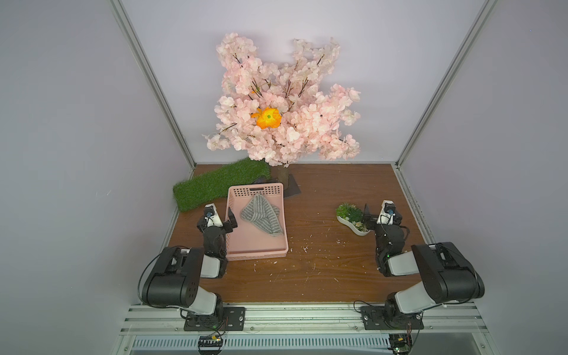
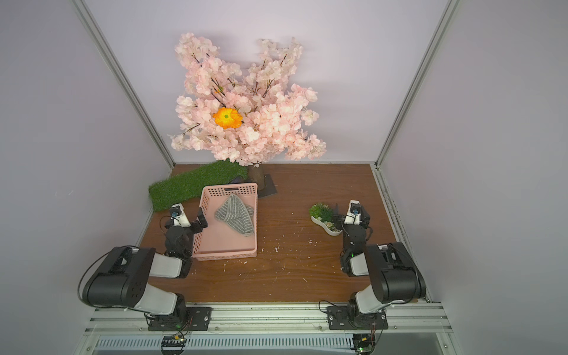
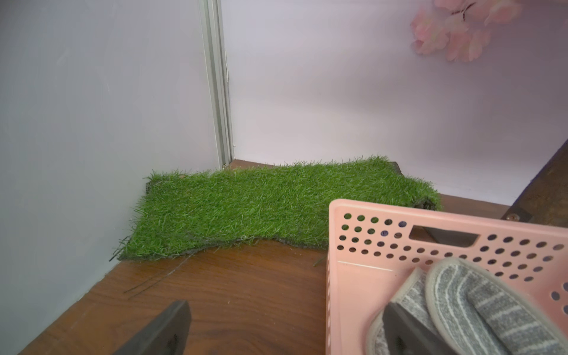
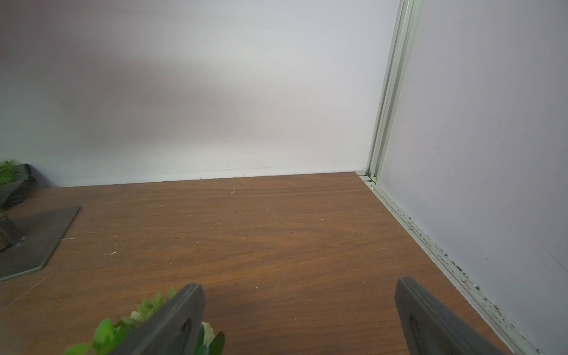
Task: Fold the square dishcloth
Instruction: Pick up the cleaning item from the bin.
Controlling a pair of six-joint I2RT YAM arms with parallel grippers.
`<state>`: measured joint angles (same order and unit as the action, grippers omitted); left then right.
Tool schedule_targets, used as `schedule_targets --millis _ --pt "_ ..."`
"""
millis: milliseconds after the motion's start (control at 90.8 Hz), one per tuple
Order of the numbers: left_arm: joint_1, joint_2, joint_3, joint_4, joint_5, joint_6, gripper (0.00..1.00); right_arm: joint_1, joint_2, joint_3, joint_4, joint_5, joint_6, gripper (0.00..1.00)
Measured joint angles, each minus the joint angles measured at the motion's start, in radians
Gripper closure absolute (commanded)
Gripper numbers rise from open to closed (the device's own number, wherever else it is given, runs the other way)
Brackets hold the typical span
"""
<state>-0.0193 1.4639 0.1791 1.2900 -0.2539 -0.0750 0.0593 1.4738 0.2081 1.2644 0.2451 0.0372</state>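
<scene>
Well, you're right at the start: nothing is folded yet. The dishcloth (image 1: 261,216) lies crumpled in the far half of the pink basket (image 1: 258,253), the only thing in it. Your left hand (image 3: 289,305) is wide open and empty, straddling the basket's left wall with one finger inside, close to the cloth. Your right hand (image 4: 298,285), equally wide, holds nothing beside the little planter (image 1: 352,218). Left to do, by my reckoning: lift the cloth out, flatten it on the surface (image 1: 322,270), and fold it.
</scene>
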Motion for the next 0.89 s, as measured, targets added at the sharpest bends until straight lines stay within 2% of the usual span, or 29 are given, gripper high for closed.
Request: schedule_targets --millis 187,374,506,715,892 --pt "0.0 -0.145 0.0 -0.084 -0.024 -0.007 0.01 0.0 -0.204 0.003 -0.13 0.057 0.028 0.01" --pt "-0.011 -0.298 0.001 -0.162 -0.03 -0.003 0.01 0.0 -0.43 0.077 -0.416 0.104 0.113 0.0" --pt "-0.029 -0.398 0.026 -0.256 -0.027 -0.016 0.01 0.008 -0.536 0.131 -0.604 0.102 0.19 0.01" --pt "-0.069 -0.467 0.142 -0.444 0.01 -0.072 0.01 0.08 -0.54 0.24 -0.846 0.067 0.263 0.0" --pt "-0.093 -0.465 0.173 -0.539 0.078 -0.166 0.01 0.263 -0.409 0.365 -0.982 0.082 0.291 0.0"
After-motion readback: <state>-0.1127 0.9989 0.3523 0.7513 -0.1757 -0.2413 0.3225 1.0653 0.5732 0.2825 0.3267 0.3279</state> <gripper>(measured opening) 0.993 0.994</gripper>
